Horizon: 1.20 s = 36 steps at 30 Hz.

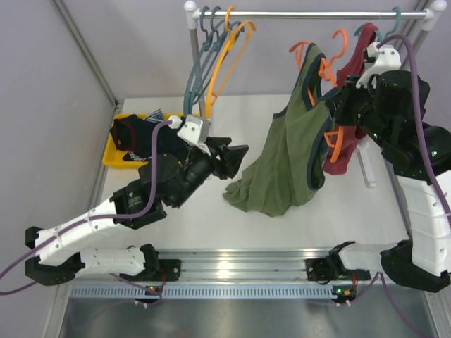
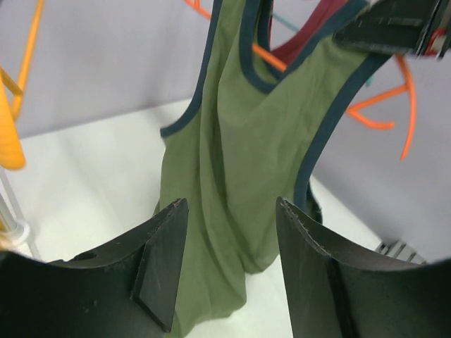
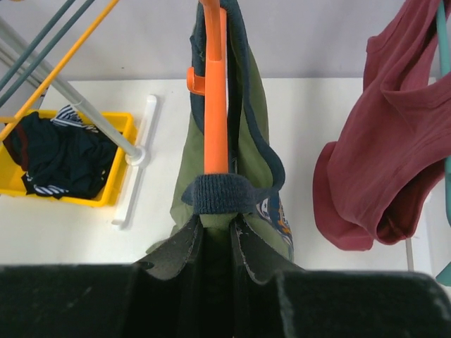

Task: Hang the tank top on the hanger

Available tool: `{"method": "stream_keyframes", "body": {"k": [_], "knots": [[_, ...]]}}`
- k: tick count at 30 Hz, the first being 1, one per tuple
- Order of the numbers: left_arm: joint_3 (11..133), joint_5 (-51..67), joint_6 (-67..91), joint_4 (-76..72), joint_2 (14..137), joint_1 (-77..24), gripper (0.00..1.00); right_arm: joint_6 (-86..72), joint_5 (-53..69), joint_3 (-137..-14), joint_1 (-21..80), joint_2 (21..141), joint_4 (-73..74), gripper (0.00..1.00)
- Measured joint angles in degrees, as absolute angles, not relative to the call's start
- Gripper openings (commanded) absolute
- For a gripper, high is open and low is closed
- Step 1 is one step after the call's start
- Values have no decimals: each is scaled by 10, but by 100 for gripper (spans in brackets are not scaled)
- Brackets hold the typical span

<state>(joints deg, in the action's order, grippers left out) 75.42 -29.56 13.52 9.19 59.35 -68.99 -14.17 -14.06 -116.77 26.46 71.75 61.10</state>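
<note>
Roughly halfway, I judge: nearest, the left gripper (image 1: 242, 160) hovers with jaws spread and empty, facing the tank top (image 1: 278, 169), whose hem pools on the table (image 1: 211, 218). Beyond, the right gripper (image 3: 215, 225) pinches the hanger (image 3: 215, 105) together with one navy-edged strap looped over its end. The other shoulder looks unseated, and the hook appears clear of the rail (image 1: 310, 13).

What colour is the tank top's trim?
Dark navy, on the olive tank top; clearest in the left wrist view.

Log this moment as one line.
left gripper: open, facing tank top | right gripper: shut on hanger | tank top: strap over hanger, hem on table
</note>
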Motion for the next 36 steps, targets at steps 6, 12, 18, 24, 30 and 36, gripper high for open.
{"method": "stream_keyframes", "body": {"k": [6,12,18,24,30,36], "knots": [[707,-289,159,105,593,-690,58,-138,-91,-1173,192,726,611,0],[648,-268,197,105,593,-690,57,-136,-20,-1183,103,765,584,0],[602,-259,224,106,595,-690,57,-137,30,-1218,29,804,557,0],[583,-250,235,103,603,-682,57,-138,61,-1261,-6,830,529,0],[583,-236,235,102,626,-673,57,-141,68,-1265,-14,851,508,0],[577,-219,237,100,631,-652,57,-142,71,-1265,-17,882,488,0]]}}
